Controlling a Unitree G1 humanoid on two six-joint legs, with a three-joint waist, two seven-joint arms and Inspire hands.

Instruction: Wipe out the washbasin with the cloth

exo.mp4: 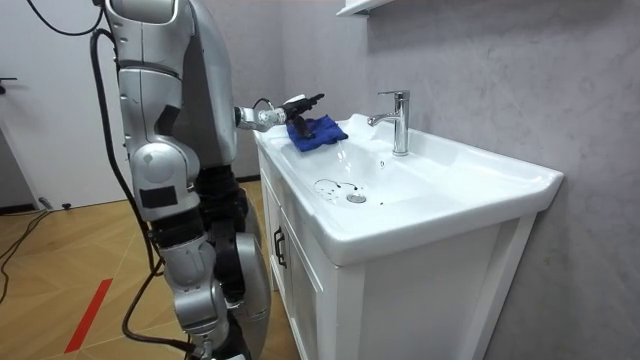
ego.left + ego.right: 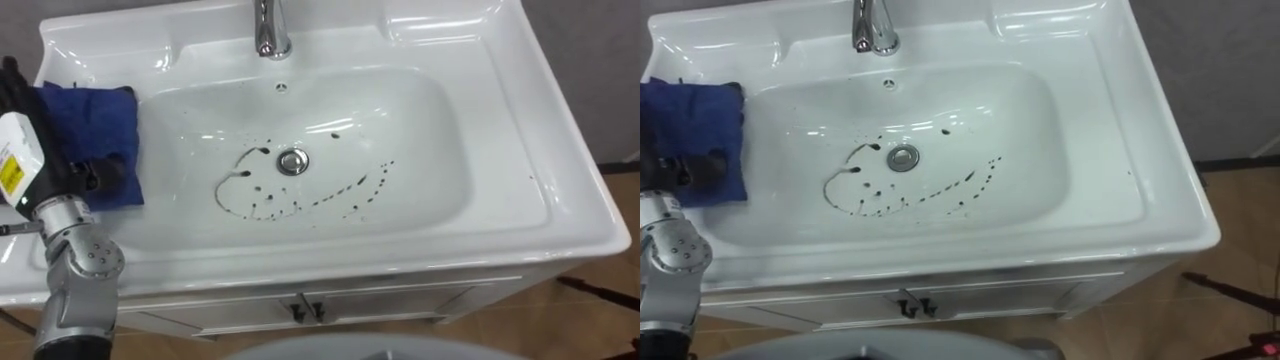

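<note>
Your left hand (image 2: 98,173) rests on the blue cloth (image 2: 95,118), which lies on the basin (image 2: 440,160) rim well left of the drain (image 2: 292,161). It is open and does not grip. Dark specks (image 2: 300,205) curve around the drain, so I judge all the wiping is yet to do.

basin (image 2: 420,150) lies open from above; the faucet (image 2: 270,30) stands at its back rim
</note>
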